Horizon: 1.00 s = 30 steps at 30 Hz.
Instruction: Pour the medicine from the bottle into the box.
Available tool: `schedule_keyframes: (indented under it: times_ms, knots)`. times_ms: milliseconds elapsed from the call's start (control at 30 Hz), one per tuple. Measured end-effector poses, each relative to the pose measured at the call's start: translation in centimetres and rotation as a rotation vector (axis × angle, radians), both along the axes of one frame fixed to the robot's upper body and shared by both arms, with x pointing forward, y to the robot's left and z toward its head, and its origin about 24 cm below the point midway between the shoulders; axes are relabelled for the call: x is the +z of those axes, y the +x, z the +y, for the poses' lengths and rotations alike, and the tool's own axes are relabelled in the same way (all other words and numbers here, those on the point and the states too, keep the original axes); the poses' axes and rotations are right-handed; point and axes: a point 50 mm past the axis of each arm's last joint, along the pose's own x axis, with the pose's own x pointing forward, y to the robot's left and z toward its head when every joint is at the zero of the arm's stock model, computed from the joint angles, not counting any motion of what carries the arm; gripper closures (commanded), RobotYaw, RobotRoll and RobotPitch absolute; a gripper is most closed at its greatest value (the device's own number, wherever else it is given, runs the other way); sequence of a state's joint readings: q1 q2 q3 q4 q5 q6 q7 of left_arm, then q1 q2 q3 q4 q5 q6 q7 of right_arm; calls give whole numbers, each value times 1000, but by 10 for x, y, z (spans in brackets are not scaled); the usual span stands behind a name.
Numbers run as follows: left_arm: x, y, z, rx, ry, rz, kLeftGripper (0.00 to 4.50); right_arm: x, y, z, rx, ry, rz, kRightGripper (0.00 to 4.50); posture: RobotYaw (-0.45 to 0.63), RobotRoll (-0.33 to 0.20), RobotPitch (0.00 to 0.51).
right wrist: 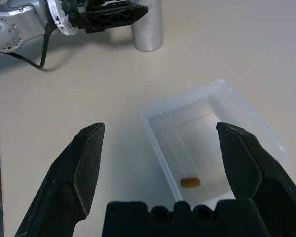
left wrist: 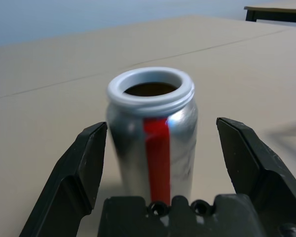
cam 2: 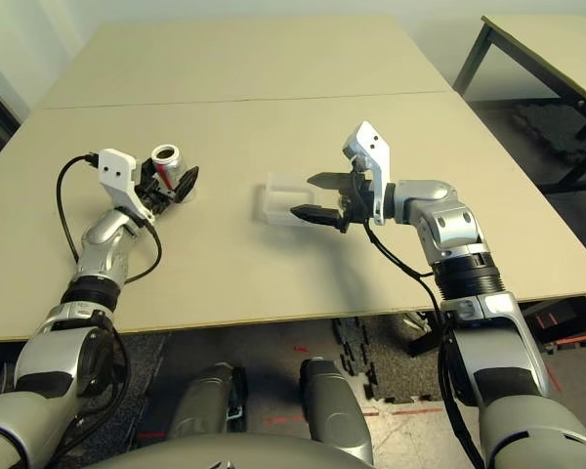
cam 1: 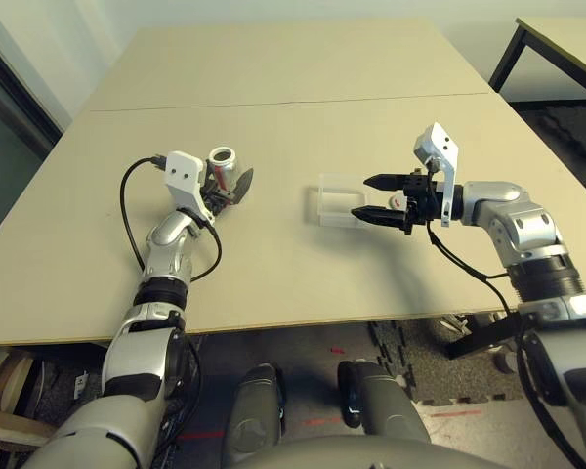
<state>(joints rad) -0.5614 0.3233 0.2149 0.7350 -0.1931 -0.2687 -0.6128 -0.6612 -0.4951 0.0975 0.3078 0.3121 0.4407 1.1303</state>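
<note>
The bottle [left wrist: 153,133], silver with a red stripe and a white-rimmed open mouth, stands upright on the table at the left [cam 1: 223,164]. My left gripper [cam 1: 231,182] is open, with one finger on each side of the bottle and a gap on both sides. The box [cam 1: 334,201] of clear plastic lies at the table's middle, and a small brown pill [right wrist: 190,182] rests inside it. My right gripper [cam 1: 361,196] hangs open over the box's right edge, nothing between its fingers.
The beige table [cam 1: 273,283] has a seam running across it behind both grippers, and its front edge is close to my body. A black cable [cam 1: 127,215] loops beside my left wrist. Another table [cam 1: 566,39] stands at the back right.
</note>
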Motion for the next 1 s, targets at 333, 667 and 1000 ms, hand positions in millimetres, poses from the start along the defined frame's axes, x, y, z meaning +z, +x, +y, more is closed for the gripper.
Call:
schedule_keyframes:
  times_ms: [333, 667, 1000]
  knots:
    - [5, -32, 15, 3, -2, 12, 61, -1, 0, -2, 7, 0, -2, 0, -4, 0, 94]
    - [26, -62, 75, 239, 25, -4, 61, -6, 8, -56, -230, 22, 14, 0, 13, 0, 94]
    - [16, -66, 121, 528, 28, 49, 61, -24, 20, -113, -835, 129, -81, 0, 6, 0, 92]
